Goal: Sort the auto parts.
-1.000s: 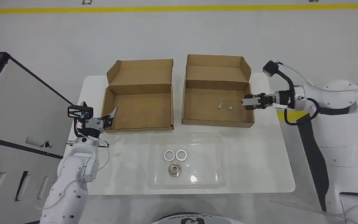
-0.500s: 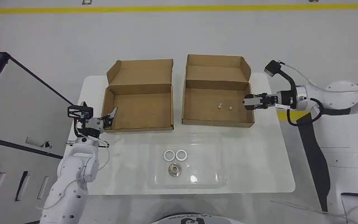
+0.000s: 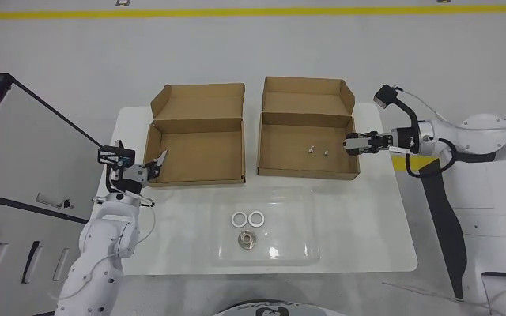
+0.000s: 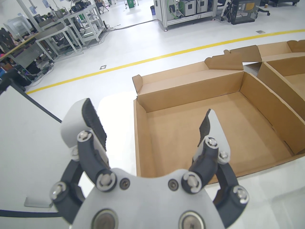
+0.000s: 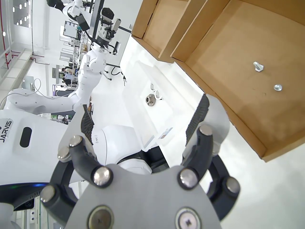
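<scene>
Two open cardboard boxes stand side by side on the white table (image 3: 371,229). The left box (image 3: 198,154) is empty. The right box (image 3: 304,162) holds two small metal bolts (image 3: 311,148) (image 5: 258,67). A clear tray (image 3: 296,213) in front holds two white rings (image 3: 238,219) and a metal flanged part (image 3: 247,238) (image 5: 150,100). My left gripper (image 3: 156,163) (image 4: 150,113) hangs open at the left box's outer wall, holding nothing. My right gripper (image 3: 348,143) (image 5: 144,108) is open at the right box's outer wall, also holding nothing.
Both boxes have their lids folded back toward the far side of the table. A dark rod (image 3: 47,107) slants past the table's left edge. Bare table lies on either side of the tray and along the front edge.
The right arm has barely moved. The left arm has barely shifted. Both grippers stay open.
</scene>
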Robot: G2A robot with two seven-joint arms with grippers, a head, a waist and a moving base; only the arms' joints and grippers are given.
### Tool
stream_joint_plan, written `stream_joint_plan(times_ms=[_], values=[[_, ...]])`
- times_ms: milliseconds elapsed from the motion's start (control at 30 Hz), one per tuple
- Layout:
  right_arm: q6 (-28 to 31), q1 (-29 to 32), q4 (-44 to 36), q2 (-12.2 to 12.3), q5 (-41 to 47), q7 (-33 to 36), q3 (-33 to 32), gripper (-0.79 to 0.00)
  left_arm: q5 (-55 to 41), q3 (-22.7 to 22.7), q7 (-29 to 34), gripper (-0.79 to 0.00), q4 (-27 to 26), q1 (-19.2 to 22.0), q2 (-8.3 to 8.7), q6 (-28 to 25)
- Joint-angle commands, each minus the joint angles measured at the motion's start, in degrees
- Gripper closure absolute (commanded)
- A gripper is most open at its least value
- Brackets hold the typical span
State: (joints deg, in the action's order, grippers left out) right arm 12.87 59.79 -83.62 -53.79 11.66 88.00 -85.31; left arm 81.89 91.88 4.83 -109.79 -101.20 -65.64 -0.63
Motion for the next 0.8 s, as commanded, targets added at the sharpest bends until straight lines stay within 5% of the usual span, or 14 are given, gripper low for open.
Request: stream_joint_plan(times_ms=[0, 267, 533, 767], values=[[0.0, 0.0, 0.0, 0.0, 0.0, 0.0, 0.0, -0.785, 0.0, 0.0, 4.3, -0.785, -4.1, -1.2, 0.03, -1.2], [0.0, 0.0, 0.0, 0.0, 0.0, 0.0, 0.0, -0.785, 4.7, -1.3, 18.4, -0.785, -18.4, -5.8, 0.45, -8.6], [0.0, 0.0, 0.0, 0.0, 0.0, 0.0, 0.0, -0.785, 2.0, -3.7, 27.1, -0.785, -24.7, -7.9, 0.3, -10.4], [0.0, 0.0, 0.0, 0.0, 0.0, 0.0, 0.0, -0.785, 1.9, -4.9, 25.6, -0.785, -24.9, -9.2, 0.36, -12.8]])
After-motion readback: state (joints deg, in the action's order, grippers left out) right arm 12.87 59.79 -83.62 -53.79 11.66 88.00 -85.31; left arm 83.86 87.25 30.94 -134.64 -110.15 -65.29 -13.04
